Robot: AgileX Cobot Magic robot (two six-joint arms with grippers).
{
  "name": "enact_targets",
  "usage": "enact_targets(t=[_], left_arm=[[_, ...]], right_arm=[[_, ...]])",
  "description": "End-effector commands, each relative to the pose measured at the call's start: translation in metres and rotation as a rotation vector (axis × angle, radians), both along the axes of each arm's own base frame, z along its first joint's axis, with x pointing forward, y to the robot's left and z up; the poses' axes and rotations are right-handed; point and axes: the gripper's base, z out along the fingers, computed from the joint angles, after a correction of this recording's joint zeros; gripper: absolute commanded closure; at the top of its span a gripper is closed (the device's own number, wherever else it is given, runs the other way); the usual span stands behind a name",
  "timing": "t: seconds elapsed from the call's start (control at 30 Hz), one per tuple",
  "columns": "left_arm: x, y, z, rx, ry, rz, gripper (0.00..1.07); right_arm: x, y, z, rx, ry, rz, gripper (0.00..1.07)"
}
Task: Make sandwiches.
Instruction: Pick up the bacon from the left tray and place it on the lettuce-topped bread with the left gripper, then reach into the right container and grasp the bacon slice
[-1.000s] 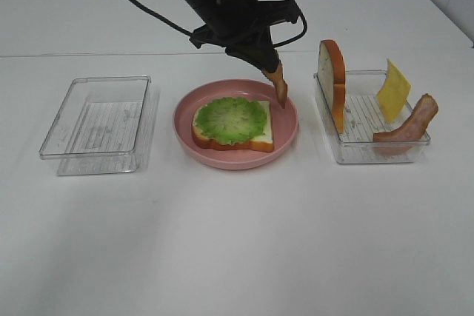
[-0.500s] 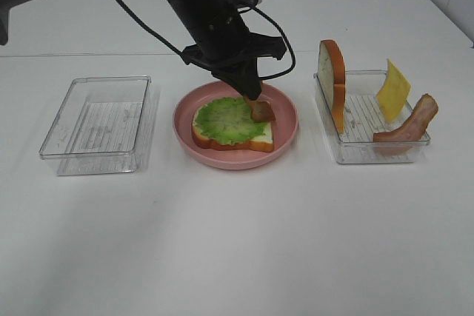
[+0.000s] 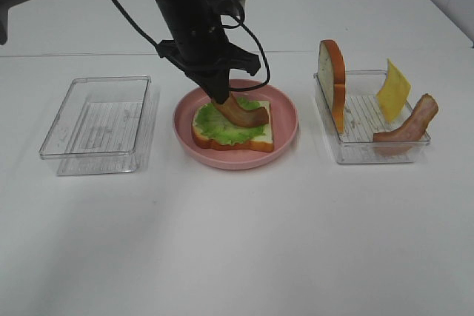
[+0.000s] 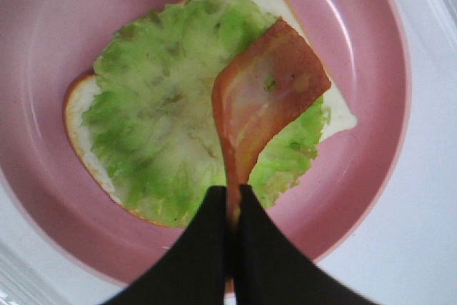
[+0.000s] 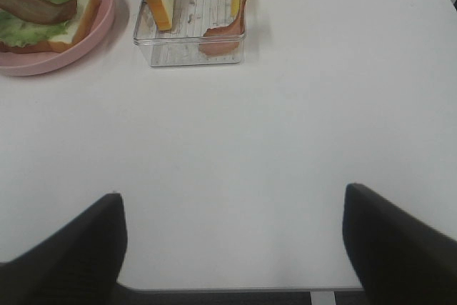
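A bread slice (image 3: 259, 136) topped with ruffled green lettuce (image 3: 222, 127) lies on the pink plate (image 3: 185, 120). My left gripper (image 3: 221, 98) is shut on one end of a reddish-brown bacon strip (image 3: 246, 115), whose free end rests on the lettuce. In the left wrist view the black fingers (image 4: 207, 248) pinch the bacon (image 4: 268, 91) over the lettuce (image 4: 153, 130). A second bread slice (image 3: 333, 83), a yellow cheese square (image 3: 392, 90) and another bacon strip (image 3: 409, 125) stand in the right tray (image 3: 348, 155). My right gripper (image 5: 232, 198) is open and empty over bare table.
A clear plastic tray (image 3: 96, 125) with nothing in it stands left of the plate. In the right wrist view the food tray (image 5: 189, 53) and the plate (image 5: 32, 66) lie far ahead of the open fingers (image 5: 68, 248). White table all around.
My left gripper has moved left and down over the plate with the bacon. The strip hung above the plate's right side; now it lies across the lettuce.
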Motion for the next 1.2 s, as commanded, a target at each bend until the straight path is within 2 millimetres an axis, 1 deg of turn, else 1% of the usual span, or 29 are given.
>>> enact_targets(t=[0.03, 0.3, 0.5, 0.53, 0.57, 0.6, 0.63, 0.67, 0.7, 0.73, 0.77, 0.8, 0.83, 0.87, 0.9, 0.93, 0.97, 1.0, 1.03, 1.07, 1.1, 1.13, 1.17, 1.2], left_arm=[[0.001, 0.002, -0.003, 0.027, 0.000, 0.002, 1.07], [0.005, 0.001, -0.003, 0.013, -0.039, 0.009, 1.07], [0.005, 0.001, -0.003, 0.012, -0.037, 0.035, 1.06], [0.006, 0.002, -0.003, 0.015, -0.038, 0.035, 0.97], [0.006, 0.002, -0.003, 0.015, -0.038, 0.035, 0.97], [0.006, 0.002, -0.003, 0.017, -0.039, 0.035, 0.90], [0.006, 0.002, -0.003, 0.023, -0.042, 0.034, 0.73], [0.006, 0.002, -0.003, 0.023, -0.042, 0.034, 0.73], [0.006, 0.003, -0.003, 0.032, -0.045, 0.046, 0.51], [0.006, 0.003, -0.003, 0.032, -0.045, 0.046, 0.51], [0.007, 0.005, -0.003, 0.048, -0.055, 0.049, 0.38], [0.008, 0.007, -0.001, 0.083, -0.075, 0.041, 0.18], [0.008, 0.007, -0.001, 0.083, -0.075, 0.041, 0.18], [0.007, 0.010, 0.005, 0.109, -0.079, 0.039, 0.05], [0.006, 0.011, 0.009, 0.116, -0.073, 0.038, 0.05], [0.006, 0.011, 0.009, 0.116, -0.073, 0.038, 0.05], [0.004, 0.012, 0.022, 0.112, -0.072, 0.044, 0.05], [0.004, 0.012, 0.022, 0.112, -0.072, 0.044, 0.05], [0.001, 0.013, 0.036, 0.107, -0.072, 0.057, 0.05], [0.001, 0.013, 0.036, 0.107, -0.072, 0.057, 0.05], [-0.002, 0.015, 0.051, 0.101, -0.080, 0.059, 0.05], [-0.003, 0.016, 0.059, 0.092, -0.094, 0.068, 0.05], [-0.003, 0.016, 0.059, 0.092, -0.094, 0.068, 0.05], [-0.004, 0.022, 0.072, 0.079, -0.115, 0.089, 0.05]], right_arm=[[-0.003, 0.000, -0.001, 0.002, -0.033, 0.008, 0.27], [-0.003, 0.000, -0.001, 0.002, -0.033, 0.008, 0.27], [-0.003, 0.000, -0.001, 0.002, -0.033, 0.008, 0.27], [-0.003, 0.000, -0.001, 0.002, -0.033, 0.008, 0.27], [-0.003, 0.000, -0.001, 0.002, -0.033, 0.008, 0.27], [-0.003, 0.000, -0.001, 0.002, -0.033, 0.008, 0.27], [-0.003, 0.000, -0.001, 0.002, -0.033, 0.008, 0.27], [-0.003, 0.000, -0.001, 0.002, -0.033, 0.008, 0.27], [-0.003, 0.000, -0.001, 0.002, -0.033, 0.008, 0.27], [-0.003, 0.000, -0.001, 0.002, -0.033, 0.008, 0.27], [-0.003, 0.000, -0.001, 0.002, -0.033, 0.008, 0.27], [-0.003, 0.000, -0.001, 0.002, -0.033, 0.008, 0.27], [-0.003, 0.000, -0.001, 0.002, -0.033, 0.008, 0.27], [-0.003, 0.000, -0.001, 0.002, -0.033, 0.008, 0.27], [-0.003, 0.000, -0.001, 0.002, -0.033, 0.008, 0.27], [-0.003, 0.000, -0.001, 0.002, -0.033, 0.008, 0.27], [-0.003, 0.000, -0.001, 0.002, -0.033, 0.008, 0.27], [-0.003, 0.000, -0.001, 0.002, -0.033, 0.008, 0.27], [-0.003, 0.000, -0.001, 0.002, -0.033, 0.008, 0.27], [-0.003, 0.000, -0.001, 0.002, -0.033, 0.008, 0.27], [-0.003, 0.000, -0.001, 0.002, -0.033, 0.008, 0.27], [-0.003, 0.000, -0.001, 0.002, -0.033, 0.008, 0.27], [-0.003, 0.000, -0.001, 0.002, -0.033, 0.008, 0.27], [-0.003, 0.000, -0.001, 0.002, -0.033, 0.008, 0.27]])
